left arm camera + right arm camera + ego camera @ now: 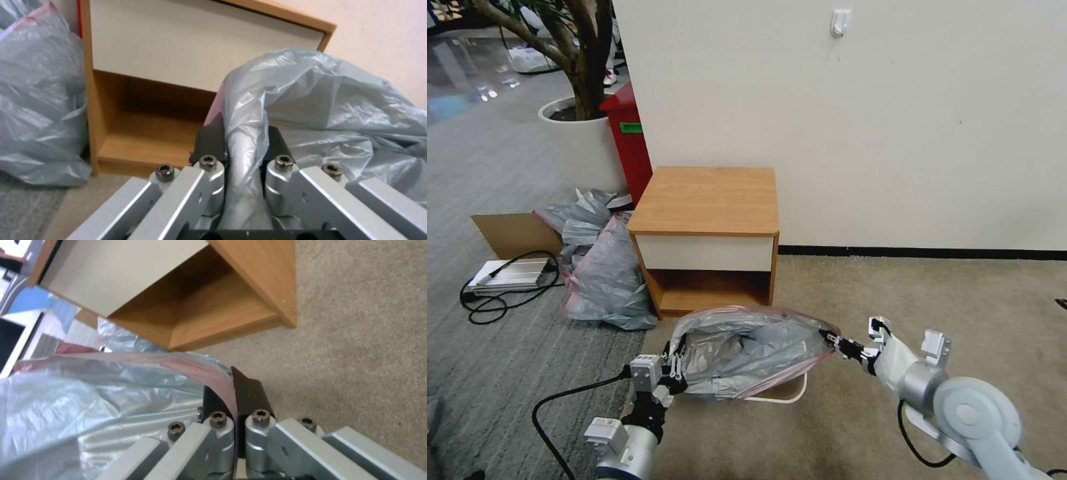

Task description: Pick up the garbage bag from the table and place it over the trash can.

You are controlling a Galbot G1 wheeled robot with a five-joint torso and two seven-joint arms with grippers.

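The garbage bag [747,353], crinkly grey plastic with a pink rim, hangs stretched open between my two grippers, in front of the table [707,200]. My left gripper [675,369] is shut on the bag's left rim; in the left wrist view a fold of the bag [311,106] runs between the left gripper's [242,136] black fingers. My right gripper [831,337] is shut on the right rim, and the right wrist view shows the pink edge of the bag [102,386] pinched in the right gripper [233,393]. Under the bag a strip of the trash can's cream rim [780,397] peeks out.
A lumpy heap of grey-pink bags [604,267] lies left of the table, beside a cardboard sheet [514,233] and a cabled metal device [510,273]. A red box [627,147] and white planter [584,147] stand behind. White wall at the back; beige carpet to the right.
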